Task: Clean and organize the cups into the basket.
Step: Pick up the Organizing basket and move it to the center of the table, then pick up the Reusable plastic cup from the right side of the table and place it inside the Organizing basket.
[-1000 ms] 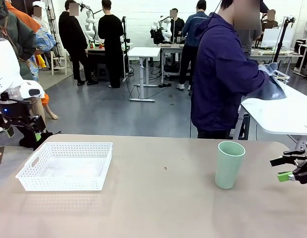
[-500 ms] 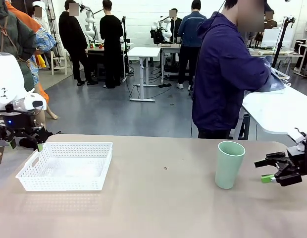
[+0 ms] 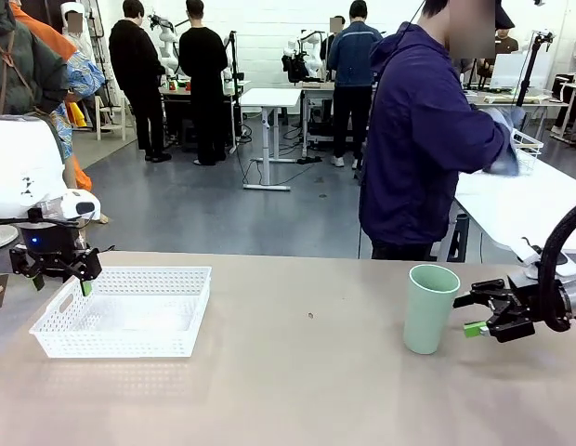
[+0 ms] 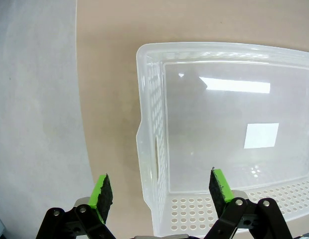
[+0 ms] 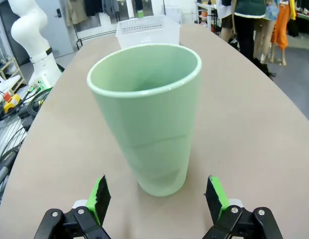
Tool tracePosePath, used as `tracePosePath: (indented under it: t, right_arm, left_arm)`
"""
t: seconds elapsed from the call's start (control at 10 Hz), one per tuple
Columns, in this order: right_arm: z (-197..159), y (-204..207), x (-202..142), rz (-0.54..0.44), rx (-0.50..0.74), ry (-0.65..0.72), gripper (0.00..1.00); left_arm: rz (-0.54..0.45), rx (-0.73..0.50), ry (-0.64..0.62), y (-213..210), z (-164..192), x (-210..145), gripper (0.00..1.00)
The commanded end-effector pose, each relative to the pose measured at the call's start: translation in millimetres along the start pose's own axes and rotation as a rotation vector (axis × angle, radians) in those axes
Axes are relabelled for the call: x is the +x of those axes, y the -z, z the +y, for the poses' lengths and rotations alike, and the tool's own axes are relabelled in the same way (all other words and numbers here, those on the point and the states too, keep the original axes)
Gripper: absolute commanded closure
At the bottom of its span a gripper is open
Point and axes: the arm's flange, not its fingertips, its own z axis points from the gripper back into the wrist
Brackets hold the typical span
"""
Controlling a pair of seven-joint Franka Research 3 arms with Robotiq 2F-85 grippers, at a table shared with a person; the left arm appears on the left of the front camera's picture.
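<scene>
One pale mint green cup (image 3: pixel 430 308) stands upright on the tan table, right of the middle. My right gripper (image 3: pixel 472 314) is open just to its right, at the height of its lower half, not touching it. In the right wrist view the cup (image 5: pixel 149 119) rises close ahead of the open right gripper (image 5: pixel 157 195), whose fingers flank its base. The white lattice basket (image 3: pixel 116 342) sits empty at the left of the table. My left gripper (image 3: pixel 60 279) hovers open over its left end. From the left wrist, the open left gripper (image 4: pixel 161 188) straddles the basket's handle-side rim (image 4: pixel 147 124).
A person in a dark blue jacket (image 3: pixel 413 139) stands beyond the table's far edge, turned toward a white side table (image 3: pixel 530 209) at the right, hands on a cloth by a wire basket (image 3: pixel 528 141). The basket (image 5: pixel 148 27) lies far to the left of the cup.
My right gripper has moved left, closing in on the cup. My left gripper has shifted right and down to the basket's left end. Both stayed open.
</scene>
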Motion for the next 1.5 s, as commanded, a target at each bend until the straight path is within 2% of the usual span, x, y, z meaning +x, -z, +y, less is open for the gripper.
tracePosePath:
  t: [0.0,0.4,0.5,0.6,1.0,1.2,1.4]
  right_arm:
    - [-7.1,11.5,0.8,-0.044,0.009,-0.032,0.0]
    - [-10.2,30.5,8.4,-0.06,0.023,-0.033,0.0]
    - [-5.6,23.8,13.6,-0.036,-0.047,0.002,0.0]
    - [-2.9,24.9,7.6,-0.03,0.044,-0.016,0.0]
    - [-4.1,24.4,8.9,-0.031,0.03,-0.014,0.0]
    - [-5.0,40.1,11.8,-0.015,0.019,-0.099,0.0]
    - [-9.5,49.5,10.8,-0.059,0.027,-0.131,0.0]
  left_arm:
    - [-0.018,-0.018,-0.035,-2.6,-2.8,3.0,0.0]
    - [0.0,-0.004,-0.003,-0.2,-0.4,0.2,0.0]
    - [0.0,-0.004,-0.003,-0.2,-0.4,0.2,0.0]
    - [0.0,-0.004,-0.003,-0.2,-0.4,0.2,0.0]
    - [0.0,-0.004,-0.003,-0.2,-0.4,0.2,0.0]
    - [-0.015,0.001,-0.007,8.1,-0.6,2.2,0.0]
    - [-0.05,-0.014,0.008,14.6,1.7,6.1,0.0]
